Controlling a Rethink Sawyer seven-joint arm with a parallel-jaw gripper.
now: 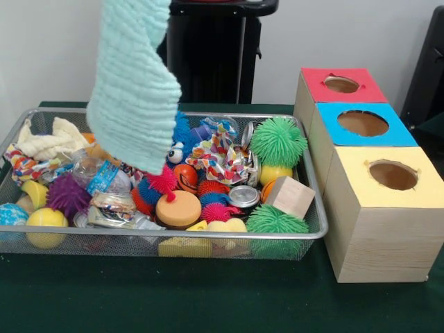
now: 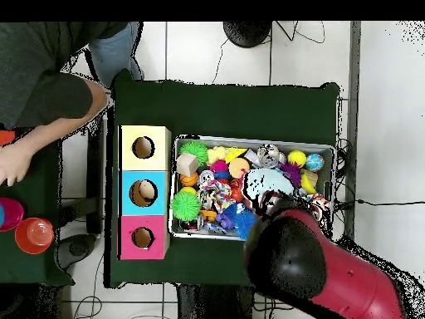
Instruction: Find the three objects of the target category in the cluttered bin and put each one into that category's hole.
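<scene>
A pale blue knitted cloth (image 1: pixel 135 90) hangs in the air over the left middle of the wire mesh bin (image 1: pixel 208 236), its top passing out of the picture's upper edge. The gripper holding it is above that edge and hidden. In the overhead view the cloth (image 2: pixel 267 181) shows over the bin (image 2: pixel 249 139), partly under the red and black arm (image 2: pixel 307 257), which covers the gripper. The yellow-topped box's hole (image 1: pixel 393 175) is nearest the camera, right of the bin; it also shows in the overhead view (image 2: pixel 143 147).
The bin holds green spiky balls (image 1: pixel 278 141), a wooden block (image 1: pixel 290 196), an orange disc (image 1: pixel 178 208), a yellow ball (image 1: pixel 46 220), a metal can (image 1: pixel 243 195) and rags. Blue-topped (image 1: pixel 363 123) and red-topped (image 1: pixel 341 84) boxes stand behind the yellow one. A person (image 2: pixel 41 75) sits at a side table.
</scene>
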